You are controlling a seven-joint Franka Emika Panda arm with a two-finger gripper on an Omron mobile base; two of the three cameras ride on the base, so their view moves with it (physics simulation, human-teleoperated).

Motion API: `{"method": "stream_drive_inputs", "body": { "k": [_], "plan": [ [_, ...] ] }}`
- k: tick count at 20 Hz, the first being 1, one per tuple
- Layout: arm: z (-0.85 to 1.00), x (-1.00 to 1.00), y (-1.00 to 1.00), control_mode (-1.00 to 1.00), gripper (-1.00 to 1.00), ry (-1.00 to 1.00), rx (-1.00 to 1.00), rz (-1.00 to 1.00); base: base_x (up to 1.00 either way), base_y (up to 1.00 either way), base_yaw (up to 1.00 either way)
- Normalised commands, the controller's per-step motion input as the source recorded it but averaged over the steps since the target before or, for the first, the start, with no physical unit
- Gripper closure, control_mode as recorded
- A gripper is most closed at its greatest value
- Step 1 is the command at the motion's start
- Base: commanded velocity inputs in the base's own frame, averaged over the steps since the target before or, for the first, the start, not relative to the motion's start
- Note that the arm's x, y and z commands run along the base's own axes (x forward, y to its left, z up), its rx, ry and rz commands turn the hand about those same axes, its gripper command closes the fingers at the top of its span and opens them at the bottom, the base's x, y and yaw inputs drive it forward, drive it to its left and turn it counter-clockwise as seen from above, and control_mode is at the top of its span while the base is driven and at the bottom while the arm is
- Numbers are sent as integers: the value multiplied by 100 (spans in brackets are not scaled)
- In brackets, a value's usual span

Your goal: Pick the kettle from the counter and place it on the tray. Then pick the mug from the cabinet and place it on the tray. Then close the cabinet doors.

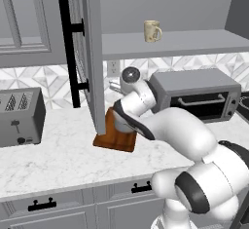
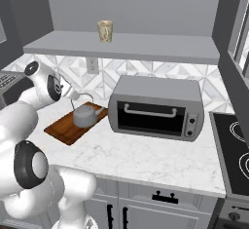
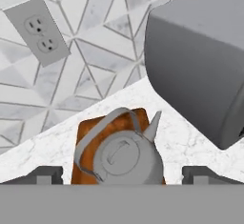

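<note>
The claw (image 3: pixel 122 174) is spread wide just above the kettle (image 3: pixel 125 160) and seems to touch nothing, with one fingertip (image 3: pixel 45 174) on each side. The kettle stands on the tray (image 2: pixel 73 124) on the surface (image 2: pixel 146 160). Farther up, the mug (image 2: pixel 105 31) stands on the open cabinet's shelf (image 2: pixel 146 47).

The kettle (image 2: pixel 86 116) is plain grey metal and the tray (image 2: pixel 73 124) under it a reddish-brown wood, while the mug (image 2: pixel 105 30) is cream with faint speckled marks. The counter (image 2: pixel 146 162) is white marble with grey veining, and the backsplash (image 3: pixel 90 51) carries a pattern of white and pale grey triangles with a light grey outlet plate (image 3: pixel 40 37). The cabinet door (image 1: pixel 90 52) is grey with a black bar handle (image 1: pixel 68 52), the toaster oven (image 2: pixel 158 107) grey with a dark window, and the toaster (image 1: pixel 19 116) grey.
</note>
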Motion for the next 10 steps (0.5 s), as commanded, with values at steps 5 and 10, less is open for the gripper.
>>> {"method": "stream_drive_inputs", "body": {
  "k": [5,10],
  "plan": [
    [49,-34,-39,-100,-100,0,-20,15,0,0,0],
    [59,-18,-36,-100,-100,3,-17,21,0,0,0]
  ]
}}
